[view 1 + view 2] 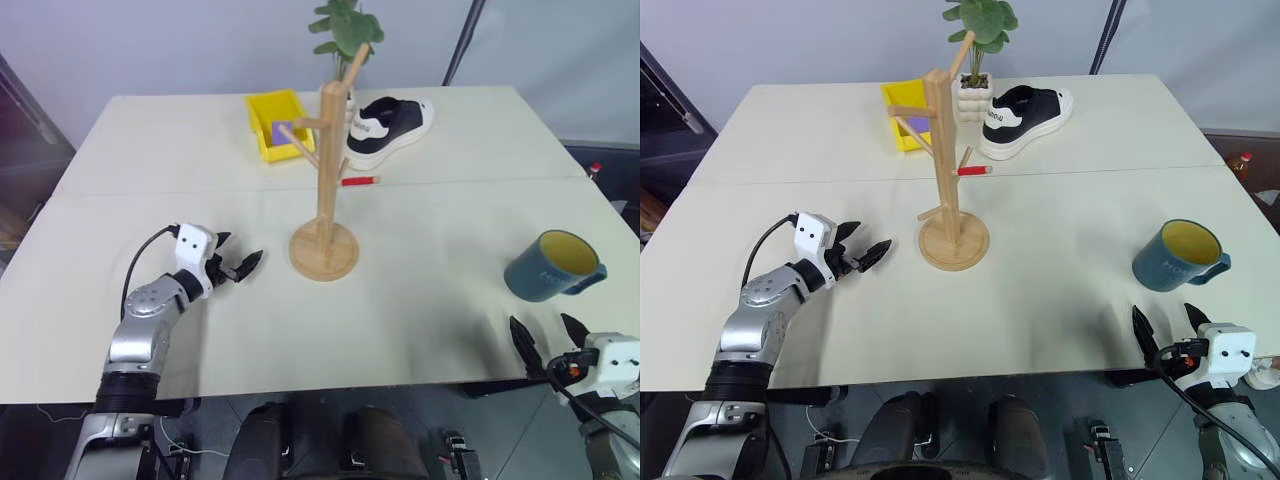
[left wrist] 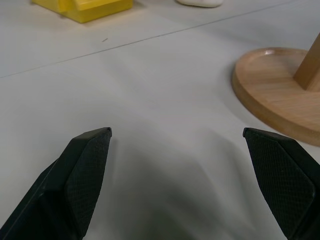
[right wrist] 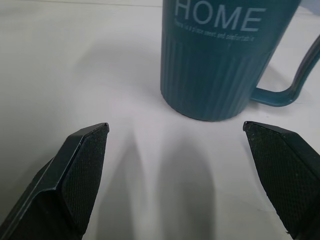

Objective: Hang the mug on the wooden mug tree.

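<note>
L arm reached fwd over the table [image 1: 420, 300], forearm angled in toward the wooden mug tree [image 1: 325, 180], its tool [image 1: 240, 266] held about level just short of the tree's round base, on the robot's left of it. L tool was released, fingers spread, nothing between them. R arm sat low at the table's near edge, far to the right of the tree; R tool [image 1: 547, 342] pointed fwd at the mug [image 1: 550, 266], also spread wide and empty, fingertips [image 3: 82, 165] not touching the mug.

The mug stood upright on the table, well right of the tree and nearer the robot, handle turned away from the tree. No mug on any peg.

Behind the tree: yellow bin [image 1: 275, 122], black-and-white shoe [image 1: 388, 128], and a green plant [image 1: 345, 30]. A red peg of the tree stuck out to the right of the post.

R wrist view gave what head views didn't: ribbed mug wall and "HOME" lettering [image 3: 218, 18]. L wrist view showed the tree base [image 2: 277, 92] close up beside the right-hand finger, w/ bare table between the pads.
</note>
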Tool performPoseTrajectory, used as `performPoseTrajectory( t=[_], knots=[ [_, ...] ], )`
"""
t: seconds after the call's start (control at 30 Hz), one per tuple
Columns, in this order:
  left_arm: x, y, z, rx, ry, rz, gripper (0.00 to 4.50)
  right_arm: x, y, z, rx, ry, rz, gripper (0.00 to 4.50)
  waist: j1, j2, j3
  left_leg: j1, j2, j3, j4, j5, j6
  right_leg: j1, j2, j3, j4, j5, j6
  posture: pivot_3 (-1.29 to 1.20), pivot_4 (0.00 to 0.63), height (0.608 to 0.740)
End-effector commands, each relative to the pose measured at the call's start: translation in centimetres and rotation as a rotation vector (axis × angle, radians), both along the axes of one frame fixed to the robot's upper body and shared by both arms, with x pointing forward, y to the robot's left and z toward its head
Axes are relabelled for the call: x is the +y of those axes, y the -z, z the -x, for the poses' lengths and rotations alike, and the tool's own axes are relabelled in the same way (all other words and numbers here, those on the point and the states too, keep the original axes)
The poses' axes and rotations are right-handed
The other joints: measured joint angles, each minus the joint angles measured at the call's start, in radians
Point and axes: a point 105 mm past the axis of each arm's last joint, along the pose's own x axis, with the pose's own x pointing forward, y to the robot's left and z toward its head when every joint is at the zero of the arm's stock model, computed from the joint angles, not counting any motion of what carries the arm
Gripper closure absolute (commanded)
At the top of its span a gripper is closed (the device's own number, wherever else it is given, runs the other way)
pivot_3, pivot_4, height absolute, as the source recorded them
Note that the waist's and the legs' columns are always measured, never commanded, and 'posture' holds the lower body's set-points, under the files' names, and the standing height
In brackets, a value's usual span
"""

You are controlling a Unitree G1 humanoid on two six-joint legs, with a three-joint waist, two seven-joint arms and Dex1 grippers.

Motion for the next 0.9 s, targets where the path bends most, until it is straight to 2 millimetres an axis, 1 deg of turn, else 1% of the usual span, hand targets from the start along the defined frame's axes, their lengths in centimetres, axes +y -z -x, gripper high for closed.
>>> performPoseTrajectory(
  t=[0.03, 0.1, 0.27, 0.37, 0.43, 0.53, 0.63, 0.7, 0.77, 0.9],
  knots=[
    [0.1, -1.2, 0.0, -0.045, -0.012, 0.014, 0.0, -0.6, -0.8, 0.0, -0.032, 0.014, 0.028, 0.03, -0.001, 0.0, 0.0, 0.0, 0.0, 0.0, 0.0, 0.0, 0.0, 0.0, 0.0, 0.0, 0.0, 0.0, 0.0, 0.0, 0.15, 0.74],
    [0.2, -1.2, 0.0, -0.046, -0.029, 0.021, 0.0, -0.7, -0.8, -0.1, -0.033, 0.018, 0.029, 0.03, -0.001, 0.0, 0.0, 0.0, 0.0, 0.0, 0.0, 0.0, 0.0, 0.0, 0.0, 0.0, 0.0, 0.0, 0.0, 0.0, 0.15, 0.74],
    [0.1, -1.0, 0.6, -0.03, -0.019, 0.035, 0.0, -0.9, -0.5, -0.4, -0.024, 0.026, 0.023, 0.03, 0.0, 0.0, 0.0, 0.0, 0.0, 0.0, 0.0, 0.0, 0.0, 0.0, 0.0, 0.0, 0.0, 0.0, 0.0, 0.0, 0.15, 0.74],
    [-0.1, -1.5, 1.4, -0.045, 0.023, 0.075, 0.0, -1.1, -0.6, -0.7, -0.023, 0.036, 0.027, 0.03, -0.001, 0.0, 0.0, 0.0, 0.0, 0.0, 0.0, 0.0, 0.0, 0.0, 0.0, 0.0, 0.0, 0.0, 0.0, 0.0, 0.15, 0.74],
    [-0.6, -1.9, 2.1, -0.054, 0.075, 0.089, 0.0, -1.3, -0.7, -0.7, -0.024, 0.044, 0.032, 0.03, 0.0, 0.0, 0.0, 0.0, 0.0, 0.0, 0.0, 0.0, 0.0, 0.0, 0.0, 0.0, 0.0, 0.0, 0.0, 0.0, 0.15, 0.74],
    [-2.2, -2.3, 4.0, -0.036, 0.214, 0.112, 0.0, -2.2, -1.0, -0.5, -0.039, 0.096, 0.028, 0.03, -0.002, 0.001, 0.0, 0.0, 0.0, 0.0, 0.0, 0.0, 0.0, 0.0, 0.0, 0.0, 0.0, 0.0, 0.0, 0.0, 0.15, 0.74],
    [-4.4, -3.3, 6.5, -0.011, 0.39, 0.157, 0.0, -3.6, -1.2, -0.2, -0.056, 0.179, 0.024, 0.03, -0.002, 0.001, -0.001, 0.0, 0.0, 0.0, 0.0, 0.0, 0.0, 0.0, 0.0, 0.0, 0.0, 0.0, 0.0, 0.0, 0.15, 0.74],
    [-6.0, -3.9, 8.2, -0.01, 0.516, 0.149, 0.0, -4.5, -1.3, 0.1, -0.064, 0.222, 0.033, 0.03, 0.0, 0.001, -0.001, 0.0, 0.0, 0.0, 0.0, 0.0, 0.0, 0.0, 0.0, 0.0, 0.0, 0.0, 0.0, 0.0, 0.15, 0.74],
    [-7.7, -4.2, 9.8, -0.004, 0.654, 0.096, 0.0, -5.2, -1.8, 0.1, -0.081, 0.258, 0.037, 0.03, 0.0, 0.002, -0.001, 0.0, 0.0, 0.0, 0.0, 0.0, 0.0, 0.001, -0.001, 0.0, 0.0, 0.0, -0.001, 0.0, 0.15, 0.74],
    [-10.0, -4.8, 11.6, -0.007, 0.816, 0.049, 0.0, -6.3, -2.8, -0.3, -0.111, 0.3, 0.054, 0.03, -0.003, 0.006, -0.004, 0.0, 0.0, 0.0, 0.0, 0.0, 0.0, 0.001, 0.0, 0.0, 0.0, -0.001, -0.001, 0.0, 0.15, 0.74]
  ],
)
